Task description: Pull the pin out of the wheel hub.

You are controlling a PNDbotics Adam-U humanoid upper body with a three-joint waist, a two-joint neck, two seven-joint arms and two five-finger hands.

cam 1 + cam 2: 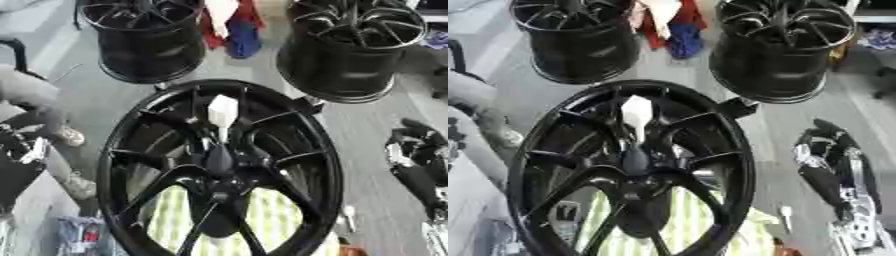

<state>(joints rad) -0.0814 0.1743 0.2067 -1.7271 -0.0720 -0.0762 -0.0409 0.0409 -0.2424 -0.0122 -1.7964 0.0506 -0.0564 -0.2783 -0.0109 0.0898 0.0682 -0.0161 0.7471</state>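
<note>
A large black wheel hub (131, 150) fills the middle of both eye views, its spokes meeting at a dark centre. A white pin (222, 112) stands up out of that centre, wide at its top and narrowing to a thin stem. My left hand (22, 150) shows at the left edge, well away from the rim and touching nothing. At the right edge my right hand (824, 160) rests with its fingers up and relaxed, holding nothing, apart from the hub.
Two more black wheels stand at the back, one to the left (149, 40) and one to the right (350, 50), with red and blue cloth (234, 27) between them. A person's shoes (72, 137) are on the floor at left. A pale yellow-green striped surface (276, 215) shows through the spokes.
</note>
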